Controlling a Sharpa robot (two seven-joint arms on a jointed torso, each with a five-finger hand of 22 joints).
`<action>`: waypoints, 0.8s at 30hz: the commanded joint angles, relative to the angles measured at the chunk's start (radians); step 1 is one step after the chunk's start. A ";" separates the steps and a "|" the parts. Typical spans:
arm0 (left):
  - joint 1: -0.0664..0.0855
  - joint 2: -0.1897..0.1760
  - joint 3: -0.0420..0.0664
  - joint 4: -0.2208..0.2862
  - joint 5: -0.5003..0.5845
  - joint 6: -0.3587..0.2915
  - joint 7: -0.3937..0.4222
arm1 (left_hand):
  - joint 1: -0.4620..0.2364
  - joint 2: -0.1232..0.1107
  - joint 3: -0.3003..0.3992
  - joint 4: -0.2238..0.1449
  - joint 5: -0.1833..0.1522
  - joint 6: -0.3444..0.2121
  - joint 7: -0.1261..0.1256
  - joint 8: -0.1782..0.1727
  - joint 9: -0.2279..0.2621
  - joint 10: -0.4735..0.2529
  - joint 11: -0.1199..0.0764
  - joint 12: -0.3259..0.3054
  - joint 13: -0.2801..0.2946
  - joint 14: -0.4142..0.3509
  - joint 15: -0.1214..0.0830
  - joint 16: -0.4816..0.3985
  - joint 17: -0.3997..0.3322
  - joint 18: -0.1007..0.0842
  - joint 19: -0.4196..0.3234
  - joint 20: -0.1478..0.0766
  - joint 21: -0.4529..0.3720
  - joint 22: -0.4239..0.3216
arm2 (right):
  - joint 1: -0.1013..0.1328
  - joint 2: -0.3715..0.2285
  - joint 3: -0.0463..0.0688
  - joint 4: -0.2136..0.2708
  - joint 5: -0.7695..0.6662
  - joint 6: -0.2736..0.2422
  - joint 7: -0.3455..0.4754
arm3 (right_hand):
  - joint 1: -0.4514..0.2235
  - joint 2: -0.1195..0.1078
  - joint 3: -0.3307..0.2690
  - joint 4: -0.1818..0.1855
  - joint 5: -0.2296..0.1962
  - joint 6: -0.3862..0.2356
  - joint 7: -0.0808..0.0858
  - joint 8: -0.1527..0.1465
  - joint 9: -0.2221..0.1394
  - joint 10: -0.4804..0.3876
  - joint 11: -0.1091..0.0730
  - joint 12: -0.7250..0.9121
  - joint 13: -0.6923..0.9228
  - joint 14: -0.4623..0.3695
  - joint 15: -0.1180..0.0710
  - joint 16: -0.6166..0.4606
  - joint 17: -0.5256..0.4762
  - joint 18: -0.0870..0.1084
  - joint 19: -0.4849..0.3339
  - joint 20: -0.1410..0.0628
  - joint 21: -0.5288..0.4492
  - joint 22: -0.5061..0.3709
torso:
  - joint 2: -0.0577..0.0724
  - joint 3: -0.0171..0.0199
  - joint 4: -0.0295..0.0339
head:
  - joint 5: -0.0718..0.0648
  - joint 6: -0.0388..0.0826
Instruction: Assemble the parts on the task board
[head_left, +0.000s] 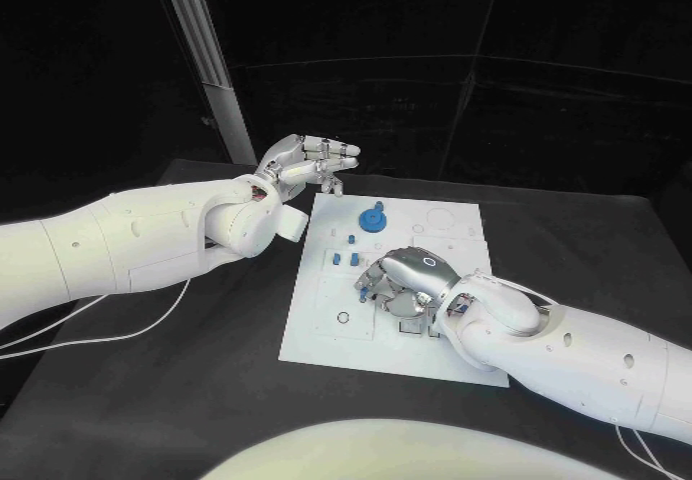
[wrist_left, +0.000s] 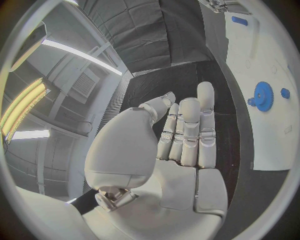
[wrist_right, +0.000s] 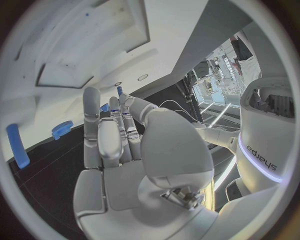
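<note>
The white task board (head_left: 325, 320) lies in the middle of the black table. A blue gear (head_left: 374, 218) stands on its far part, and small blue parts (head_left: 346, 258) sit near the middle. My left hand (head_left: 306, 160) hovers over the board's far left corner with its fingers stretched out and nothing in them (wrist_left: 187, 135); the left wrist view shows the gear (wrist_left: 262, 96) and a blue bar (wrist_left: 240, 20). My right hand (head_left: 408, 280) is low over the board's middle, fingers pointing at a small blue part (head_left: 364, 297). Blue bits (wrist_right: 104, 107) show by its thumb and fingertips; whether they are pinched is unclear.
The board (wrist_right: 62, 50) has several holes and recesses; one recess lies close before the right hand. A blue bar (wrist_right: 17, 146) and the gear (wrist_right: 61, 129) lie beyond the right hand's fingers. White cables (head_left: 101, 330) trail on the table at the left. A grey post (head_left: 209, 70) stands behind the table.
</note>
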 joint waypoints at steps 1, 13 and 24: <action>0.002 0.001 0.000 0.000 0.002 0.006 0.003 | 0.001 0.000 -0.006 0.000 0.003 -0.006 0.003 0.000 -0.001 0.000 0.004 0.007 -0.001 -0.004 0.000 -0.003 -0.001 0.006 -0.007 0.001 -0.006 -0.001 | 0.001 0.002 0.000 0.001 -0.012 0.025 -0.002 | -0.004 0.006 0.006 0.000 0.002 0.003 0.003 -0.002 0.001 0.003 0.006 -0.005 -0.001 0.032 -0.002 0.004 -0.001 0.001 -0.001 -0.001 0.004 0.001 | 0.000 -0.0001 0.0015 | 0.000 -0.001; 0.002 0.001 0.000 0.000 0.002 0.008 0.001 | 0.001 0.000 -0.006 0.000 0.003 -0.006 0.003 0.000 -0.001 0.000 0.004 0.007 -0.001 -0.004 0.000 -0.003 -0.001 0.006 -0.007 0.001 -0.006 -0.001 | 0.001 0.005 0.000 -0.004 -0.025 0.039 -0.017 | -0.005 0.006 0.006 0.001 0.002 0.003 0.003 -0.002 0.001 0.003 0.006 -0.005 -0.001 0.032 -0.002 0.004 -0.001 0.001 -0.001 -0.001 0.005 0.003 | 0.000 -0.0004 0.0007 | 0.001 -0.002; 0.002 0.000 0.000 0.000 0.002 0.009 0.000 | 0.001 0.000 -0.006 0.000 0.003 -0.006 0.003 0.000 -0.001 0.000 0.004 0.007 -0.001 -0.004 0.000 -0.003 -0.001 0.006 -0.007 0.001 -0.006 -0.001 | 0.001 0.010 0.000 -0.005 -0.060 0.054 -0.040 | -0.005 0.006 0.006 0.001 0.002 0.003 0.003 -0.002 0.001 0.003 0.006 -0.005 -0.001 0.032 -0.002 0.004 -0.001 0.001 -0.001 -0.001 0.005 0.003 | 0.000 -0.0001 0.0002 | 0.000 -0.003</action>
